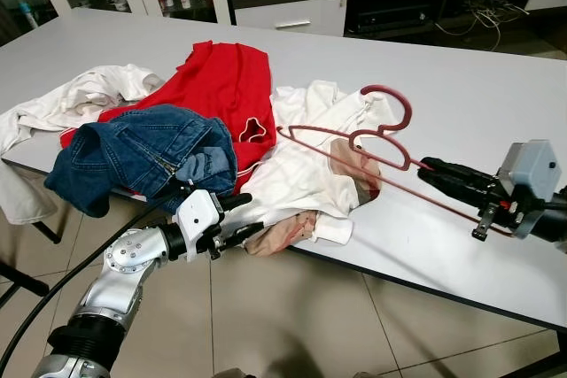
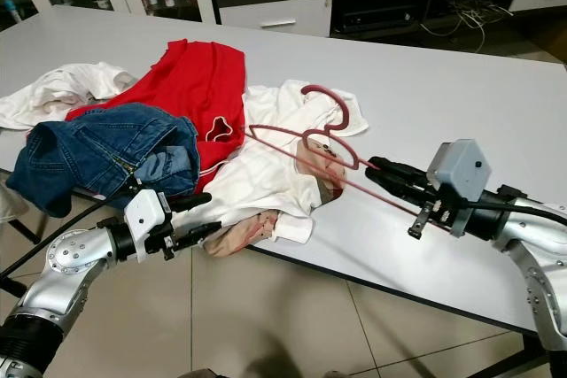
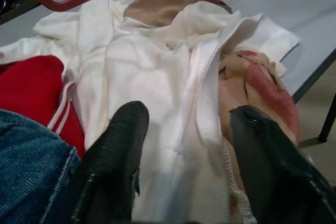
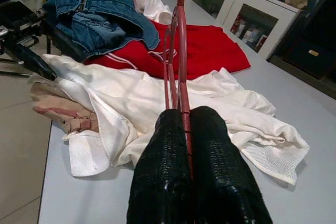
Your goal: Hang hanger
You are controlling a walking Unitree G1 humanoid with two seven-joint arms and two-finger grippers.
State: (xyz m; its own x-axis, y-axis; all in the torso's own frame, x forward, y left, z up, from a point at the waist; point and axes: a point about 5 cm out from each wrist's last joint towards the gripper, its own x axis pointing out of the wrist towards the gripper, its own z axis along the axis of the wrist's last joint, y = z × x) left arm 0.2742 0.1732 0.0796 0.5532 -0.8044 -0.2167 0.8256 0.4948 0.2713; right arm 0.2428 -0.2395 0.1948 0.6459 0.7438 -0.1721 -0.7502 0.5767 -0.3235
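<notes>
Farther from the head camera, left gripper (image 1: 241, 217) at the table (image 1: 496, 86) edge, 2 fingers spread, empty, aimed at white shirt (image 1: 297, 174). Right gripper (image 2: 379, 173) pressed together on red hanger (image 1: 354, 135), pinching its upper shoulder arm. Long axis running from right claw toward the clothes pile, hook (image 1: 390, 99) at the middle, raised over the shirt. Right arm clearly the nearer. Right wrist view: fingers (image 4: 163, 182) clamped on the shoulder arm. Left wrist view: open gap, tan cloth (image 3: 252, 87) below the shirt.
</notes>
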